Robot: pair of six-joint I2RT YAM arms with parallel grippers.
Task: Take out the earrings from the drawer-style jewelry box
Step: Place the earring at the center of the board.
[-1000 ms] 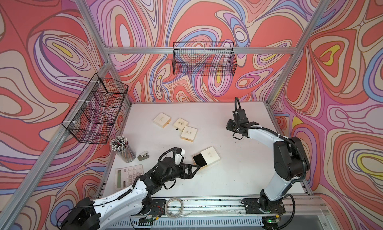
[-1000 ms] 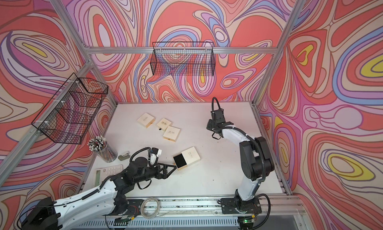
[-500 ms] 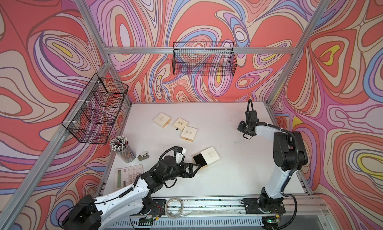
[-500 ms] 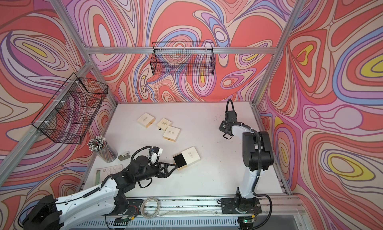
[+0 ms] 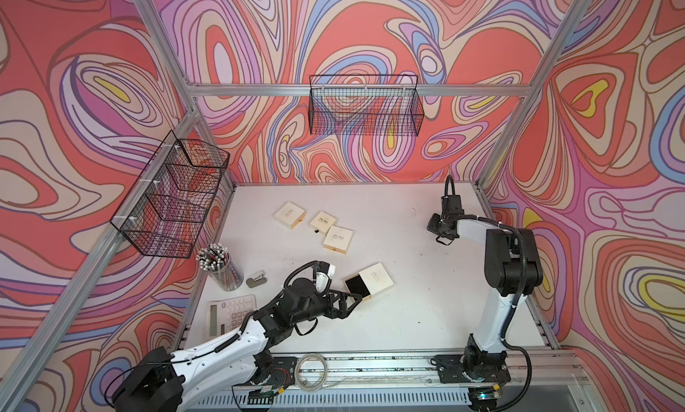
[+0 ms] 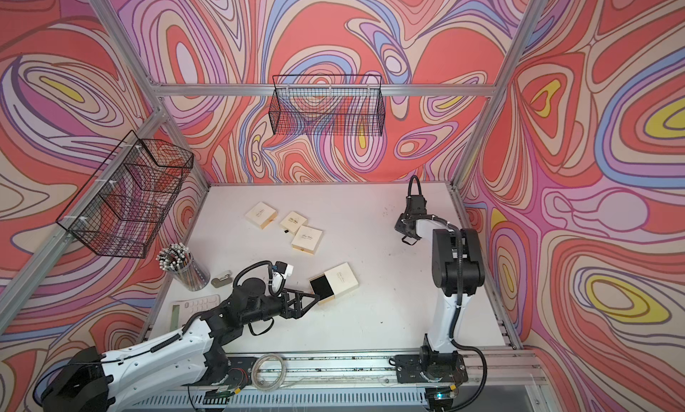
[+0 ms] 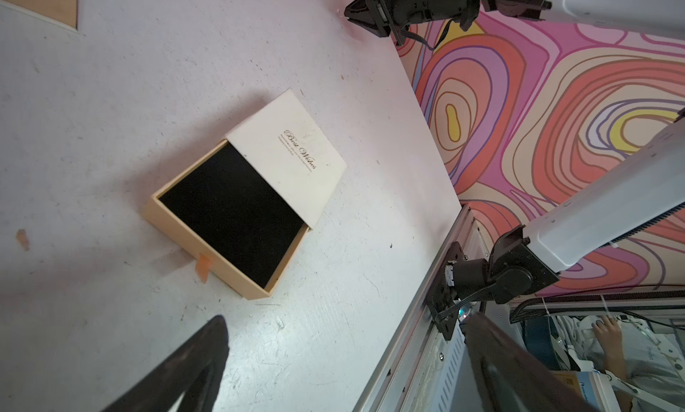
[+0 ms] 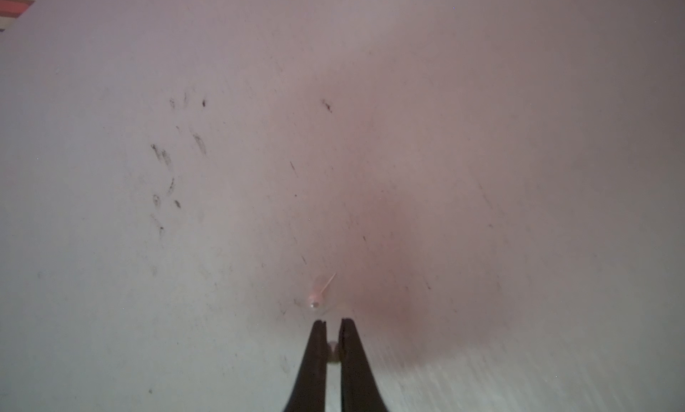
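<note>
I am holding my R end effector [image 8: 333,321] low over the white surface [image 5: 407,310], toward its far right side, well apart from the boxes. Its fingers are pinching almost closed on one earring [image 8: 332,349], a pale round stud sitting btwn them. A second earring [image 8: 315,302] is lying on the surface just ahead of the tips, its thin post slanting away. My L end effector [image 7: 346,319] is gaping wide open and pointing at the jewelry box [image 5: 376,278], just beside it w/o touching. The box's drawer [image 7: 230,213] is sticking partway out of the cream sleeve, showing black lining and a small pull tab. Three other cream boxes [image 5: 323,221] are sitting clustered farther back.
</note>
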